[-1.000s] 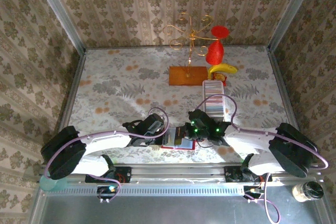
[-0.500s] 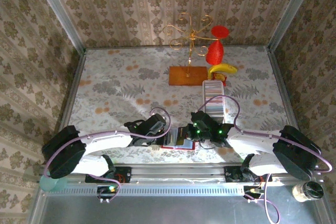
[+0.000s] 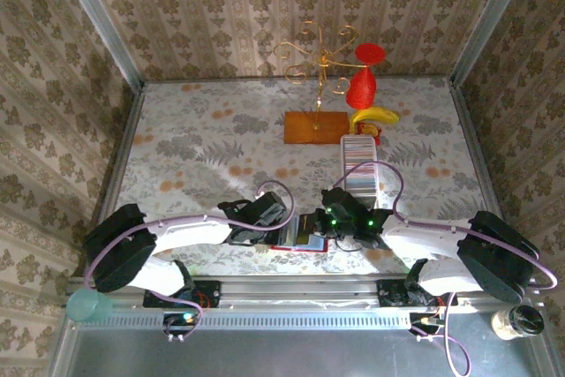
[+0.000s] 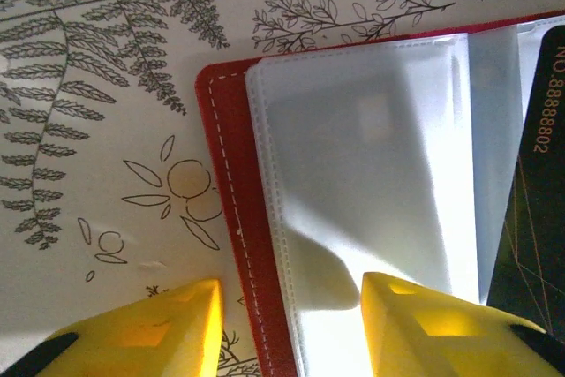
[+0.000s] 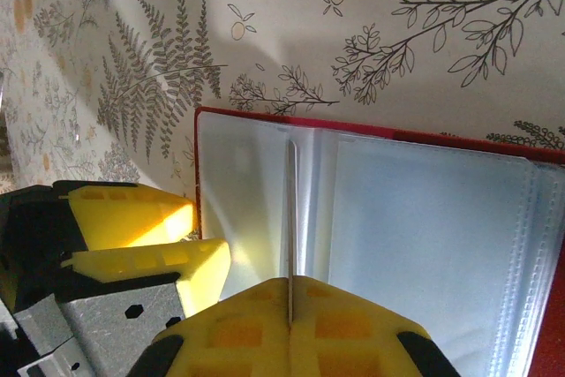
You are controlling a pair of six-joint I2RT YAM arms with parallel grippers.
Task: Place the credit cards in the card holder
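The card holder [image 3: 298, 243] lies open and flat at the near table edge, red cover [image 4: 225, 183] down and clear pockets [image 4: 371, 156] up. My left gripper [image 4: 291, 328] is open and straddles its left edge, one finger over the tablecloth and the other over a pocket. My right gripper [image 5: 290, 282] is shut on a thin credit card [image 5: 290, 209], seen edge-on and standing upright over the pockets [image 5: 424, 218]. The same card shows as a dark card [image 4: 540, 209] at the right of the left wrist view. More credit cards [image 3: 358, 158] stand in a row in the long white tray [image 3: 361, 186].
A gold wire stand on an orange-brown base [image 3: 315, 127], a red wine glass and a banana [image 3: 374, 116] sit at the back. The tray lies just beyond my right gripper [image 3: 321, 222]. My left fingers [image 5: 141, 218] are close beside the held card.
My left arm has slid a little to the right, bringing its gripper closer over the holder's left edge. The right gripper still holds the card over the pockets, hardly moved.
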